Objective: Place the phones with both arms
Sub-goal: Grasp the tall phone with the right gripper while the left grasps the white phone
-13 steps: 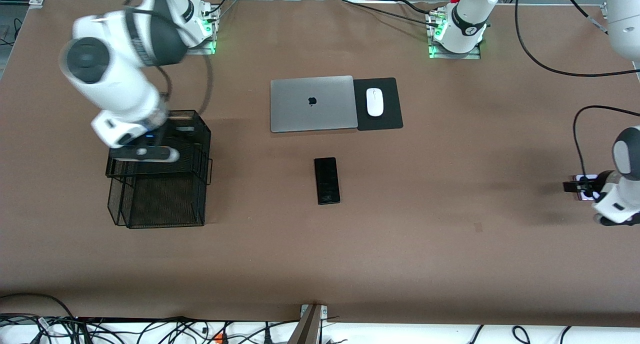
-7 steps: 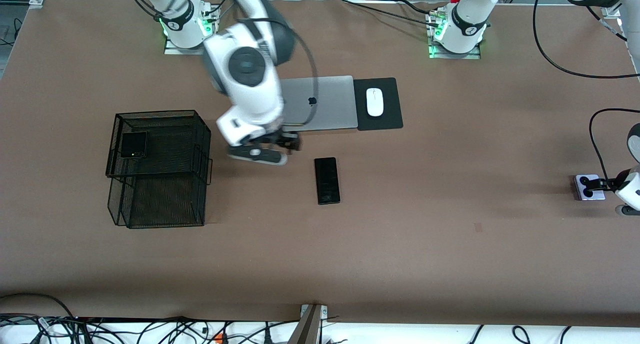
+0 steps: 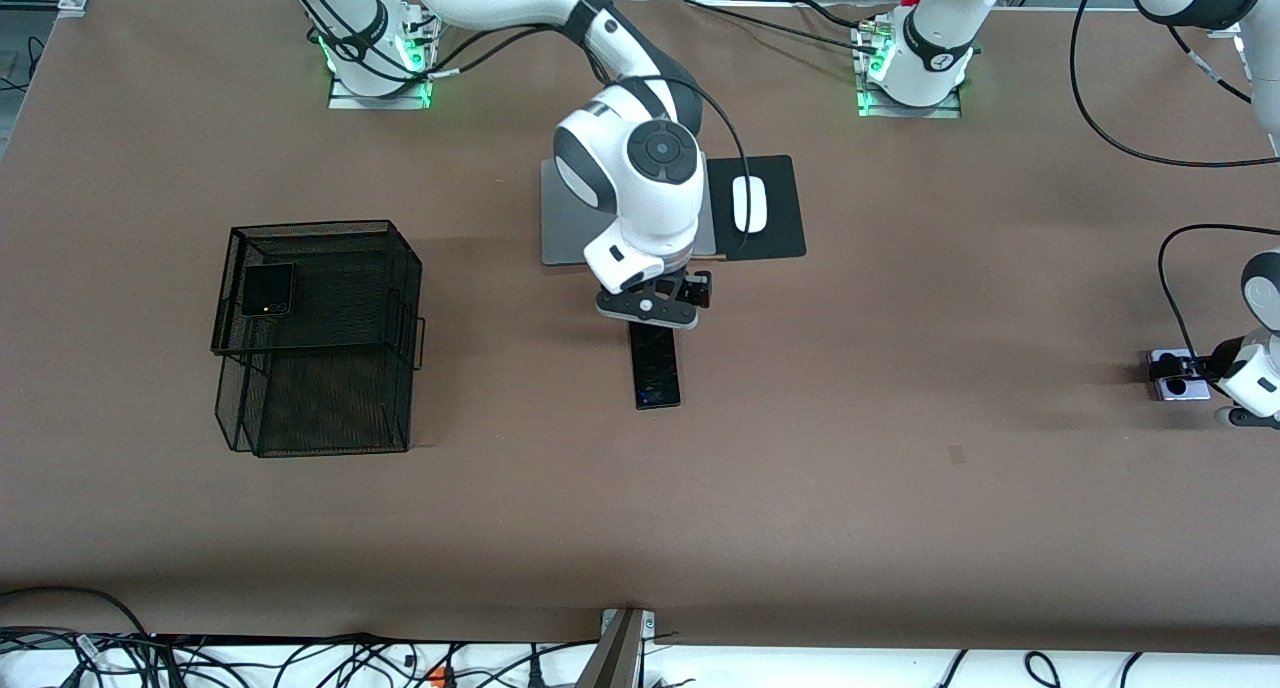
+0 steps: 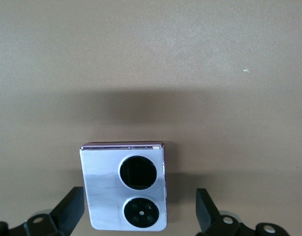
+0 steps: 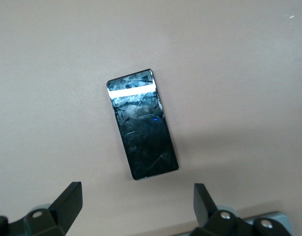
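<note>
Front view: the right gripper hangs over the farther end of the long slim black slab phone, which lies flat on the brown table near its middle. Right wrist view confirms the fingers are spread wide with nothing between them; the slab phone lies on the table below, askew to the finger line, its glass showing a bright reflected stripe. The right arm reaches in from its base and covers much of the silver laptop. Beside the laptop, toward the left arm's end of the table, a white mouse sits on a black mouse pad.

Left gripper is low at the left arm's end of the table, at the lilac-white flip phone. Left wrist view shows its fingers released and apart, one on each side of the flip phone. One finger is just beside the phone's edge; the other stands clear of it. The phone lies flat on the table, folded, its two black lenses facing up.

Toward the right arm's end of the table stands a black wire-mesh basket of two tiers. The small square black flip phone lies in its upper tier, in the farther corner away from the laptop.
</note>
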Robot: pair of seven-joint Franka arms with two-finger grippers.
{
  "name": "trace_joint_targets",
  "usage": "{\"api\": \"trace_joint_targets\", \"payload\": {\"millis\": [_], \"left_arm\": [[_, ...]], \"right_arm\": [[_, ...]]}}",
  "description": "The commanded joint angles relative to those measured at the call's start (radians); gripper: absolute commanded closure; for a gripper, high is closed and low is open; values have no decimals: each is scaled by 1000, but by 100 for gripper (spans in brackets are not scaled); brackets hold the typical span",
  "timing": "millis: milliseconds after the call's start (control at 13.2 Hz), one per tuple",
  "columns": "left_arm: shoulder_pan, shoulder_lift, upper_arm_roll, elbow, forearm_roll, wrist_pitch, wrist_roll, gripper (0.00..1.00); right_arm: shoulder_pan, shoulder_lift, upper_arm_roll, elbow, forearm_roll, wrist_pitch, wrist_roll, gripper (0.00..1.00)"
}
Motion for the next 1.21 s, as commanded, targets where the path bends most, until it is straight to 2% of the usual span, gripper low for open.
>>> {"api": "trace_joint_targets", "payload": {"millis": [0,227,682,758,910,985,1137], "left_arm": [[29,12,-12,0,-16,28,42,0],[41,40,-12,0,-19,72,56,0],[44,58,-12,0,-19,74,56,0],[42,58,-12,0,-19,74,56,12],[42,57,-12,0,-19,72,61,46],[42,55,-12,2,-19,71,78,57],[39,49,-12,5,-17,65,85,59]], "right_arm": [[6,56,-5,16,-6,43,-32,0],[0,64,-5,-57,-3,161,-176,0],[-12,144,-9,-58,-11,277,-268,0],[-14,153,-9,-58,-11,294,-268,0],[-14,167,-9,-58,-9,307,-265,0],[-12,173,-9,-57,-6,313,-264,0],[-12,182,-9,-57,-5,345,-264,0]]}}
